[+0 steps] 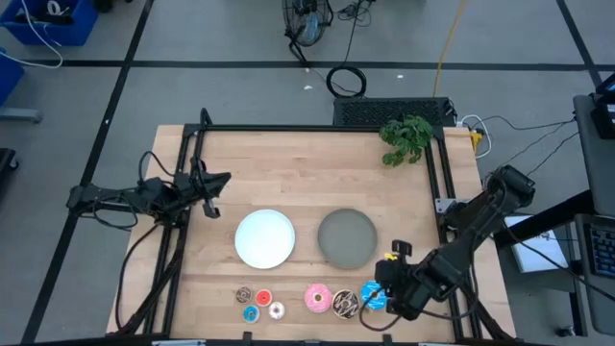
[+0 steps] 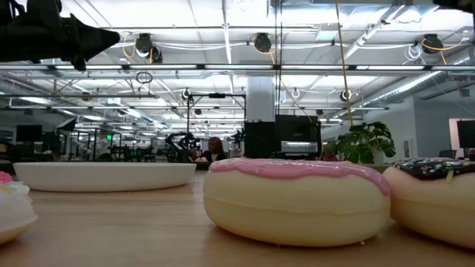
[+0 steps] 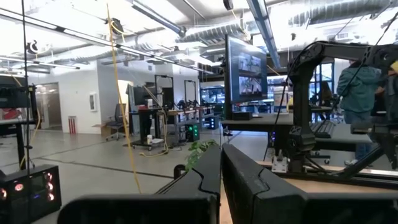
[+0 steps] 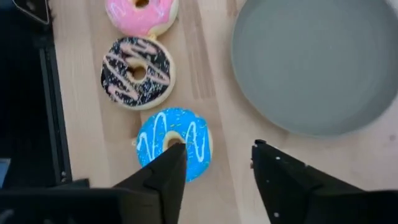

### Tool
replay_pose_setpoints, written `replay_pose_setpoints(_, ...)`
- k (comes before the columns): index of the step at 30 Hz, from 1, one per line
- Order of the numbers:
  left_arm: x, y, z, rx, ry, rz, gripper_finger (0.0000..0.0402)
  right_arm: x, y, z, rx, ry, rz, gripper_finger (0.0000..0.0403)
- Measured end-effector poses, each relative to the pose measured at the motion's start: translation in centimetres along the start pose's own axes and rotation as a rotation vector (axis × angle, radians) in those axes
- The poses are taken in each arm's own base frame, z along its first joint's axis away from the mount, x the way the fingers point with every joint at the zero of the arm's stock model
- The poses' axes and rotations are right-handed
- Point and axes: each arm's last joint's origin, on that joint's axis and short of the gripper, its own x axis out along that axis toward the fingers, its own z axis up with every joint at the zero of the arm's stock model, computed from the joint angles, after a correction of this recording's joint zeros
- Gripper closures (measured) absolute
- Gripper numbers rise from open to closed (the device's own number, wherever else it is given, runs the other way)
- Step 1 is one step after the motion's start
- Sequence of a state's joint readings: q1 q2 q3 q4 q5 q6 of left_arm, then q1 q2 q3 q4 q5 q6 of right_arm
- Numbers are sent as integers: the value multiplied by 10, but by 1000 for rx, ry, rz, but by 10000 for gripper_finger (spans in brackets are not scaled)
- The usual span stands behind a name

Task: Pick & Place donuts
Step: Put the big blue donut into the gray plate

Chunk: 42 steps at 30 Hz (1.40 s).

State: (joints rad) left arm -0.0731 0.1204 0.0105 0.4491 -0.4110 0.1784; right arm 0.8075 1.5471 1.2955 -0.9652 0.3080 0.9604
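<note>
Three larger donuts lie flat in a row near the table's front edge: pink, dark brown sprinkled and blue. Left of them lie several tiny donuts, among them red and white. My right gripper hangs open above the blue donut, pointing steeply down. One finger stands over the donut's hole, the other over bare wood toward the grey plate. My left gripper waits shut at the table's left side, raised and about level.
A white plate and a grey plate sit mid-table behind the donuts. A green plant lies at the far right corner. Black frame rails border the table. The low view shows the pink donut close up.
</note>
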Motion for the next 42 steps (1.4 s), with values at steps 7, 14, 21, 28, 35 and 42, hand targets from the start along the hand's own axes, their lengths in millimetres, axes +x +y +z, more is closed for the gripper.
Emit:
replay_pose_setpoints(7,0,0,0,-1,4,0,382,16,-7,-4,80,31,-12,197)
replay_pose_setpoints(14,0,0,0,14,4,1,382,36,-8,-13,79,6,30,175)
replay_pose_setpoints(21,0,0,0,28,4,1,382,54,-8,-19,52,0,119,176)
replay_pose_setpoints(28,0,0,-1,32,10,1,382,66,-12,-26,60,-14,137,176)
replay_pose_setpoints(35,0,0,-1,33,11,1,382,76,-14,-32,92,-34,169,176)
replay_pose_setpoints(42,0,1,-1,37,17,33,382,87,-14,-37,79,16,144,177)
